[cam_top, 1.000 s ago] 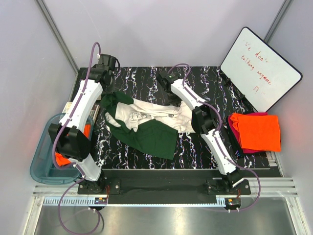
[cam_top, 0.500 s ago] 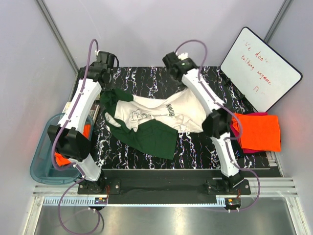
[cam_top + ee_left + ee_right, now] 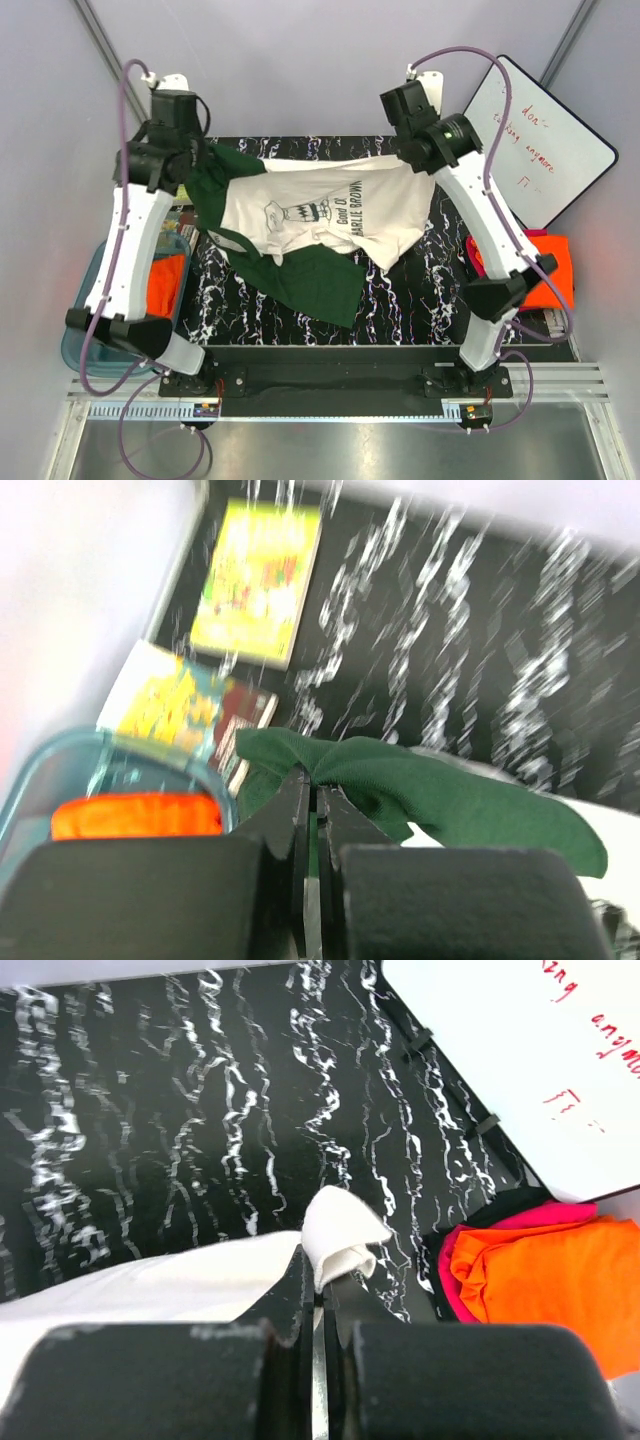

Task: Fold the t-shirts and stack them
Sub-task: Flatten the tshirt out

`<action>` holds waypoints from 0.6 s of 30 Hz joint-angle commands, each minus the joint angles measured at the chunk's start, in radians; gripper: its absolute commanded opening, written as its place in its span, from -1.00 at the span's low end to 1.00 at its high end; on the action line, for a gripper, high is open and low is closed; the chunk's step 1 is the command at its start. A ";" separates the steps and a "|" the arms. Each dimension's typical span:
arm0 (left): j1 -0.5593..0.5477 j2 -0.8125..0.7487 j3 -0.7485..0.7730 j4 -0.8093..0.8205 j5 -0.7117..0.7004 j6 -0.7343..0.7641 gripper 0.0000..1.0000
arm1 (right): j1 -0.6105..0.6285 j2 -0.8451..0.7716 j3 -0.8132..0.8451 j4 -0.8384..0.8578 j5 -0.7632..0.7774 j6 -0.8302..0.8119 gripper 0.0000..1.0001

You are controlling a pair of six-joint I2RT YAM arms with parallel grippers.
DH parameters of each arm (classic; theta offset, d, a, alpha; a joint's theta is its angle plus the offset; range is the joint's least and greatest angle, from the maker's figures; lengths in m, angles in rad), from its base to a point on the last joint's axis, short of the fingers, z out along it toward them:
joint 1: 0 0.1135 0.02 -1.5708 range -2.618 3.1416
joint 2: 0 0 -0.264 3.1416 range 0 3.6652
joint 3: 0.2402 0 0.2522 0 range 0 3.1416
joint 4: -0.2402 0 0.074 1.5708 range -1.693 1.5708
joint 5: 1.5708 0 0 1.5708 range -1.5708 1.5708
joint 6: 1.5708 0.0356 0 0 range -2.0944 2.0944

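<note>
Cream t-shirt [image 3: 320, 215] with dark green sleeves and black Charlie Brown print, stretched between both arms at the table's far side.
We find the left gripper [image 3: 312, 780] clenched on a dark green sleeve fold [image 3: 430, 790] and the right gripper [image 3: 318, 1272] clenched on a cream corner [image 3: 335, 1235]. From both, the garment drapes toward the near edge, its long axis left to right across the black marbled table [image 3: 420, 290]; each arm has its own end. Against a second ago, both arms stand higher and wider apart, and the bunched cloth is opened so the print reads.
</note>
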 commanded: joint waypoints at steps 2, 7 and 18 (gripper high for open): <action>-0.002 -0.122 0.137 0.088 0.052 0.026 -1.00 | 0.004 -0.259 -0.137 0.208 -0.075 -0.074 -1.00; -0.017 -0.236 0.159 0.099 0.132 0.055 -1.00 | 0.007 -0.436 -0.251 0.259 -0.130 -0.152 -1.00; -0.025 -0.422 0.290 0.090 0.274 0.060 -1.00 | 0.015 -0.700 -0.243 0.318 -0.290 -0.214 -1.00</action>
